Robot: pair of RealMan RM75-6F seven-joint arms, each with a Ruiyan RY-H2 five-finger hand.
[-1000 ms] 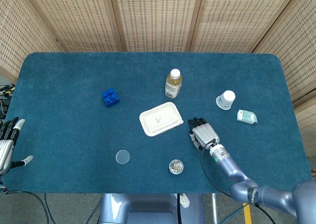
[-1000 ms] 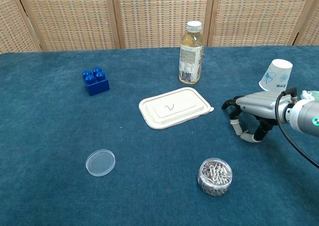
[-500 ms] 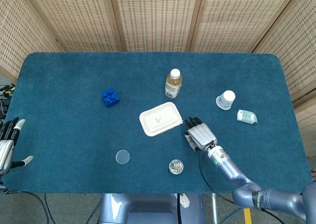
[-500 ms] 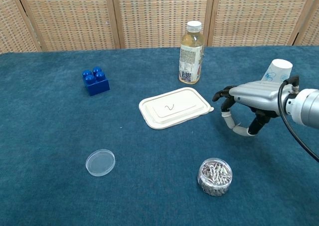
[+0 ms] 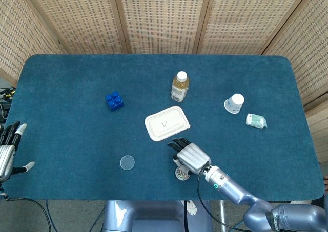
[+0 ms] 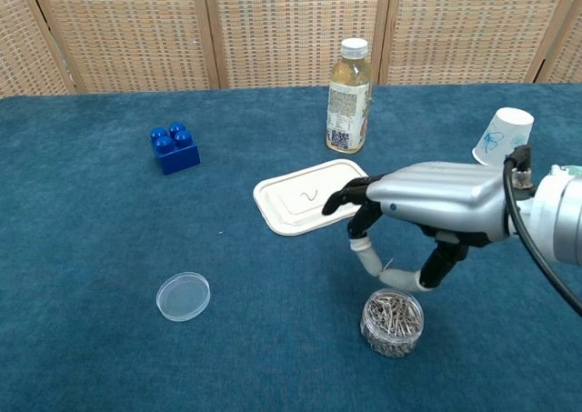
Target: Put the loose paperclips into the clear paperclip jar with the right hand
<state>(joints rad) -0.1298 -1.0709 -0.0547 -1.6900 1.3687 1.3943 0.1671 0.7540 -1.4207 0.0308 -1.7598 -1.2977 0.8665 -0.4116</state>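
Note:
The clear paperclip jar (image 6: 393,321) stands open near the table's front edge, full of paperclips. In the head view the jar (image 5: 180,175) is partly covered by my right hand (image 5: 190,156). In the chest view my right hand (image 6: 427,214) hovers just above the jar, palm down. Its fingertip and thumb pinch a thin paperclip (image 6: 388,265) over the jar's mouth. A thin squiggle (image 6: 311,195) lies on the white food box (image 6: 273,203). My left hand (image 5: 7,151) hovers at the table's left edge, fingers apart, holding nothing.
The jar's clear round lid (image 6: 183,296) lies on the cloth at front left. A blue brick (image 6: 175,148) stands further back on the left, and a drink bottle (image 6: 349,96), a tipped paper cup (image 6: 502,135) and a small packet (image 5: 255,121) stand further back and to the right.
My right hand has lifted off the cloth at the right and swung left and toward the front, ending above the jar. The left hand has not moved.

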